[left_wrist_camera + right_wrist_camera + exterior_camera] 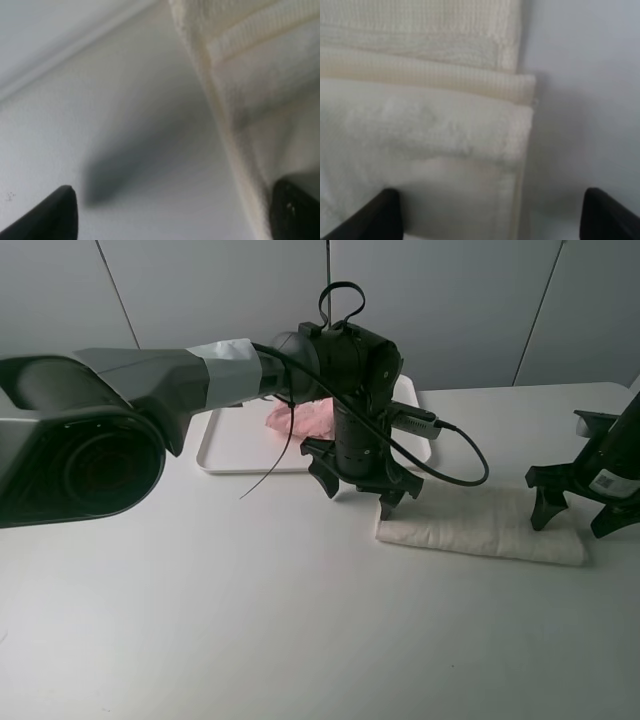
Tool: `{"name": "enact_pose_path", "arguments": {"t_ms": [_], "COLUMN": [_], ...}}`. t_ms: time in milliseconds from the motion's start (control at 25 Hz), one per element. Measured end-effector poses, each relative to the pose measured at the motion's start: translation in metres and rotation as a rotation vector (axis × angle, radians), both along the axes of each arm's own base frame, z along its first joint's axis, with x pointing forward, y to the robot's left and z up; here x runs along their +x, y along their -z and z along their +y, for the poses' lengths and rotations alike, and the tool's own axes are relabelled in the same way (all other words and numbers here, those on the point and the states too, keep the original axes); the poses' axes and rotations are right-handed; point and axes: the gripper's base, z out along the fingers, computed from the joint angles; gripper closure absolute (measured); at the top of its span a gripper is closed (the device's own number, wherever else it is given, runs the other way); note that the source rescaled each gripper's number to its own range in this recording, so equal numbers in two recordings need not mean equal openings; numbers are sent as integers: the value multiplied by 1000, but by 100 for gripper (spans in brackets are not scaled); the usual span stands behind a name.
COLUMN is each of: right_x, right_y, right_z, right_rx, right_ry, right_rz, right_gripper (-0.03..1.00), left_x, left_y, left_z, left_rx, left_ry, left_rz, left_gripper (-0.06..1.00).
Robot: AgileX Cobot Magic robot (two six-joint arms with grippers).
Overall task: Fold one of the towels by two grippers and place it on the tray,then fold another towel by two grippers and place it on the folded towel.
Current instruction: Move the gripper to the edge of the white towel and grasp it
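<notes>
1. You're looking at the cream towel [470, 532]. It's lying flat on the white table [250, 620] as a long, narrow folded strip, running from under the left gripper [358, 498] across to the right gripper [572, 525].
2. In the wrist views the off-white terry is showing a soft looped pile, with a ribbed woven band running beside the hem. Layers are stacking at the strip's end, and the edges are looking thick and rounded.
3. Your left gripper's jaws are standing wide apart, gripping nothing. One matte black finger [295, 210] is sitting over the strip's end and the other is over bare table just off that end. I can't tell whether either is touching.
4. Your right gripper's jaws are also spread, clamping nothing. One finger is over the terry and the other is over bare table past the strip's far end. The short edge is lying between them.
5. The pink towel [312, 418] is sitting as a soft, lumpy bundle on the tray [225, 452], just behind the left gripper. That arm's wrist is partly hiding it.
6. The tray is smooth white plastic, flat and rectangular with a low rim and rounded corners. It's lying behind the left gripper, well apart from the right one.
</notes>
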Motion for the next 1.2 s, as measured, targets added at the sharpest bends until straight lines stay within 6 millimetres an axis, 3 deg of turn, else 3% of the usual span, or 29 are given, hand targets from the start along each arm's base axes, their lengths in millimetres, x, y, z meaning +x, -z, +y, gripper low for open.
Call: {"name": "enact_pose_path", "arguments": {"t_ms": [200,880,1200], "right_x": [0,1,1], "right_y": [0,0,0], "right_z": [0,1,2], "right_rx": [4,14,19], "right_ry": [6,20,18], "right_rz": [-4,-10,-13], "right_gripper": [25,27,55], "left_x": [0,0,0], "left_y": [0,0,0], "left_z": [0,0,0], "left_rx": [0,1,-2], "left_ry": [0,6,25], "left_rz": [0,0,4], "left_gripper": [-4,-4,-4]}}
